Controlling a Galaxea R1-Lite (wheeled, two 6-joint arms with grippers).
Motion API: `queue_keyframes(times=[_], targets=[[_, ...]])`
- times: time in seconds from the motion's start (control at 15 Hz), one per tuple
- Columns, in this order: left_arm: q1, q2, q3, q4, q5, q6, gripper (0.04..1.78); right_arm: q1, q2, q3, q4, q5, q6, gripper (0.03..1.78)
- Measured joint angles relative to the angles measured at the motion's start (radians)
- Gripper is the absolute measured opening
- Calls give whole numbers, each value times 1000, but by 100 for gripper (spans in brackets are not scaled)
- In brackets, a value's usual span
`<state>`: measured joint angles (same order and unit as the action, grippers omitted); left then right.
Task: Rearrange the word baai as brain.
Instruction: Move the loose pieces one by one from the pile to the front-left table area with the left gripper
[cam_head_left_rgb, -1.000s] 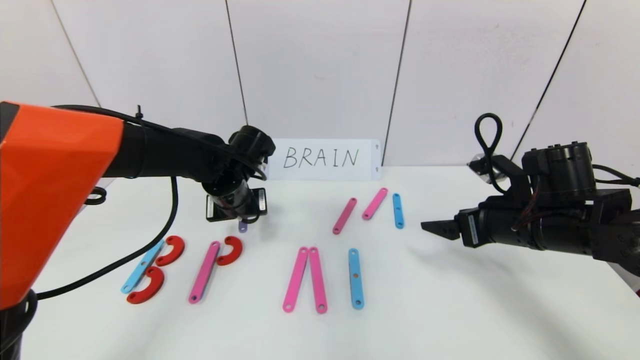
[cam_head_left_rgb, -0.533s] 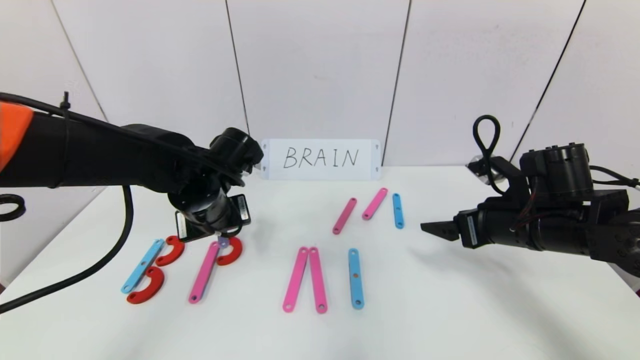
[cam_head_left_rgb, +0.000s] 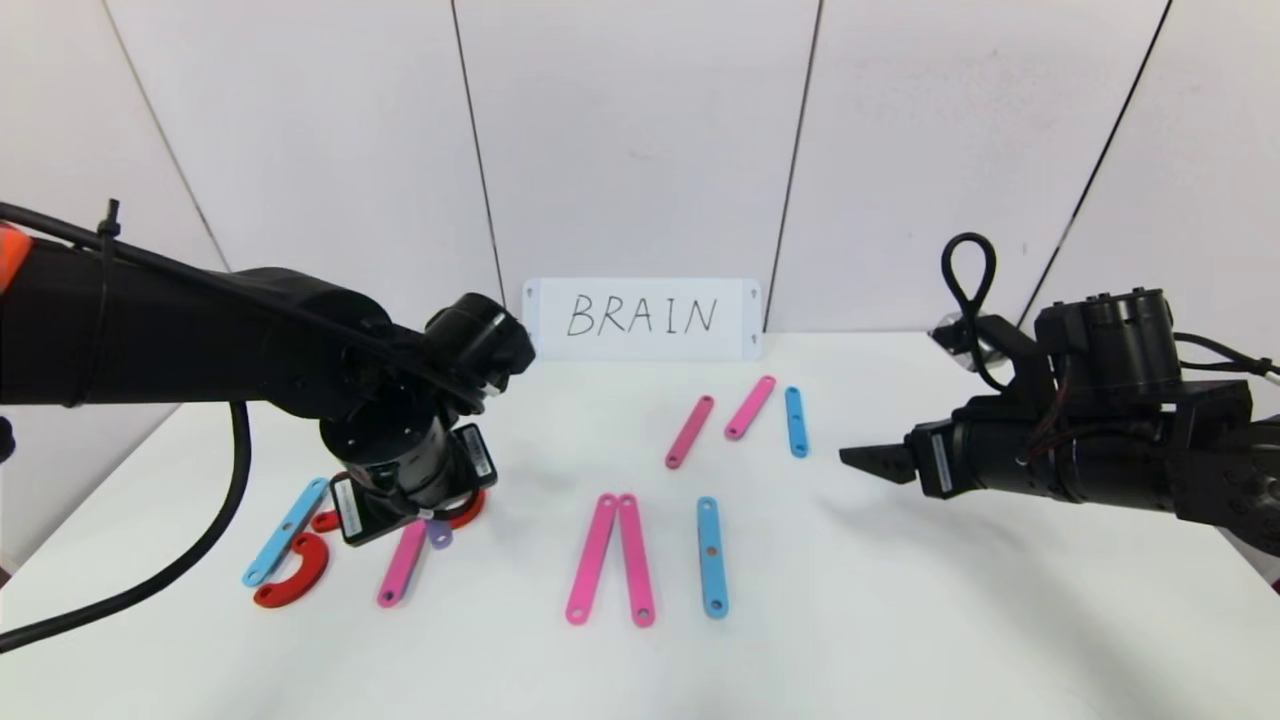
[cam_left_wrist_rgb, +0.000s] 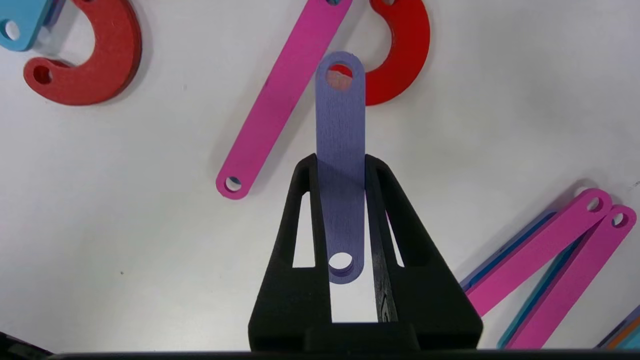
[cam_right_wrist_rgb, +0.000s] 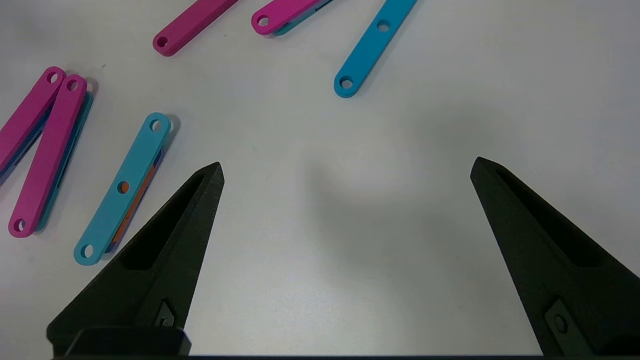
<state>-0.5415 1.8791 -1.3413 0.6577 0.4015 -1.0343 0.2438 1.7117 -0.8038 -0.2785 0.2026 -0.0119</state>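
Note:
The word lies flat on the white table. At the left are a light-blue strip with red curves, then a pink strip with a red curve. My left gripper is shut on the short purple strip and holds it just above the pink strip and red curve. Two pink strips form a narrow wedge in the middle, with a light-blue strip beside them. My right gripper is open and empty, above the table's right side.
Two pink strips and a light-blue strip lie loose farther back. A white card with handwritten BRAIN stands against the back wall. Bare table lies in front of and under the right gripper.
My left arm has carried the purple strip from the back of the table toward me, over the pink strip and red curve. The right arm has stayed still.

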Motion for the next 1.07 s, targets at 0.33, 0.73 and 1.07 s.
queue_keyframes(times=[0.33, 0.73, 1.07], targets=[[-22, 14, 66, -44, -6, -8, 27, 1, 6, 0, 0, 0, 1, 173], [-32, 28, 109, -81, -10, -8, 27, 6, 12, 0, 0, 0, 1, 173], [-32, 51, 125, -83, -10, -9, 27, 6, 13, 0, 0, 0, 1, 173]])
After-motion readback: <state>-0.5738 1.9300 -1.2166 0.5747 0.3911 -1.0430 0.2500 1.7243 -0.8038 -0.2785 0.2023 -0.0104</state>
